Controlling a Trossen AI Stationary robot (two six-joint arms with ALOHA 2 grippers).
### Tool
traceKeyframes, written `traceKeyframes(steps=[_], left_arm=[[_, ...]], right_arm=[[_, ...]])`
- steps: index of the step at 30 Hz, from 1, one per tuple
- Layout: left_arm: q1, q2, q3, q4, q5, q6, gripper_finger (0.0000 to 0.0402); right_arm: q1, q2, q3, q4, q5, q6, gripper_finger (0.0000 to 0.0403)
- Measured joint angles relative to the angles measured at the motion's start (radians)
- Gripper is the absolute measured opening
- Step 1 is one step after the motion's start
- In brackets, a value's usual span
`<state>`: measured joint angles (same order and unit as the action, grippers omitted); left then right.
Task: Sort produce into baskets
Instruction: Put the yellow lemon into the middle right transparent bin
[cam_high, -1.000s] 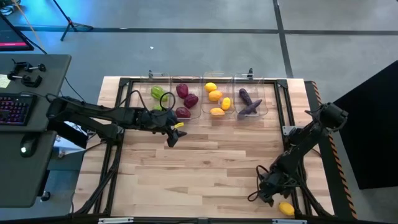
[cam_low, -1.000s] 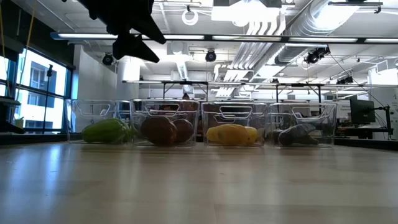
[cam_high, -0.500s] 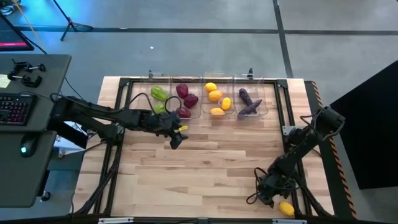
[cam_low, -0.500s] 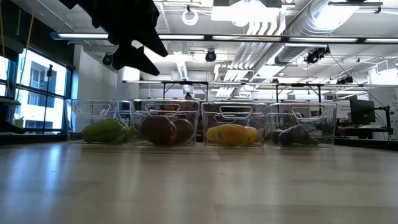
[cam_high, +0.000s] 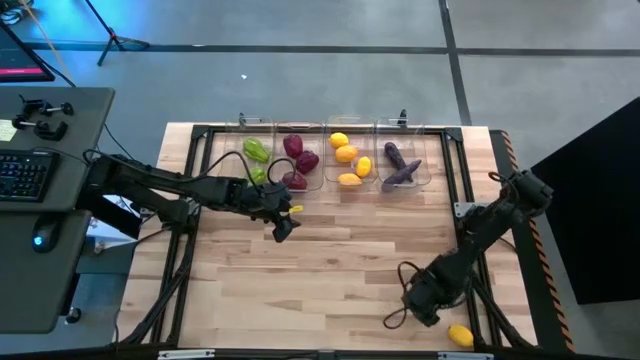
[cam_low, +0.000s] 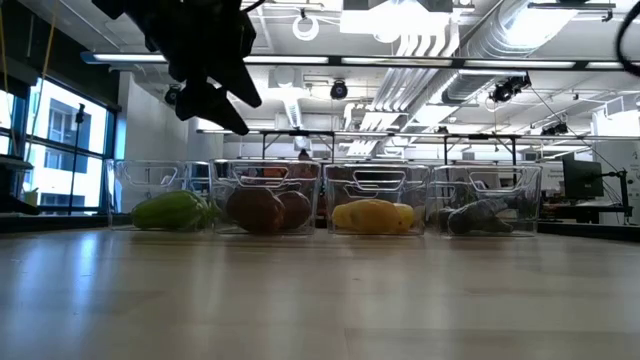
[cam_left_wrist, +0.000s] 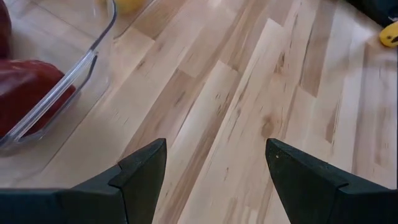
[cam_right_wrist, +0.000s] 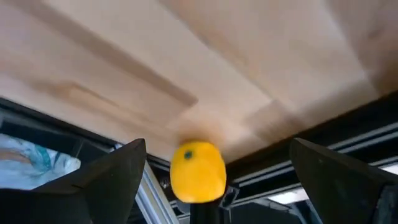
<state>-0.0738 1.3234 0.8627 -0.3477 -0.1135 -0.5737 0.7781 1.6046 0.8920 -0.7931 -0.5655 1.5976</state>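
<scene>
Four clear baskets stand in a row at the far side. They hold green peppers (cam_high: 255, 152), dark red pieces (cam_high: 298, 160), yellow and orange citrus (cam_high: 348, 160) and purple eggplants (cam_high: 400, 166). One yellow citrus (cam_high: 460, 336) lies by itself at the table's near right corner, beside the black frame rail; it also shows in the right wrist view (cam_right_wrist: 198, 172). My right gripper (cam_high: 428, 306) hovers just left of it, open and pointing at it. My left gripper (cam_high: 283, 225) hangs open and empty above the wood, near the red basket (cam_left_wrist: 74, 68).
A black metal frame (cam_high: 455, 170) runs round the table's edges and past the baskets. Bare wood (cam_high: 340, 260) stretches between the two grippers. A desk with a keyboard (cam_high: 25, 175) stands off the table to the left.
My right gripper has risen and drawn a little toward the table's left, away from the lone citrus, and its wrist has rolled. My left gripper has sunk slightly and tipped further down. Both have stayed open. No produce has moved.
</scene>
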Motion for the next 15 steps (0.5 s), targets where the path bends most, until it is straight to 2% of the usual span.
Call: traceKeyframes(steps=[6, 15], left_arm=[[0.002, 0.0, 0.0, 0.003, -0.008, 0.008, 0.0262], [0.001, 0.0, 0.0, 0.003, -0.019, 0.002, 0.0262]], right_arm=[[0.097, 0.0, -0.006, 0.059, -0.035, 0.115, 0.0387], [0.119, 0.026, -0.001, 0.132, -0.059, 0.174, 0.0387]])
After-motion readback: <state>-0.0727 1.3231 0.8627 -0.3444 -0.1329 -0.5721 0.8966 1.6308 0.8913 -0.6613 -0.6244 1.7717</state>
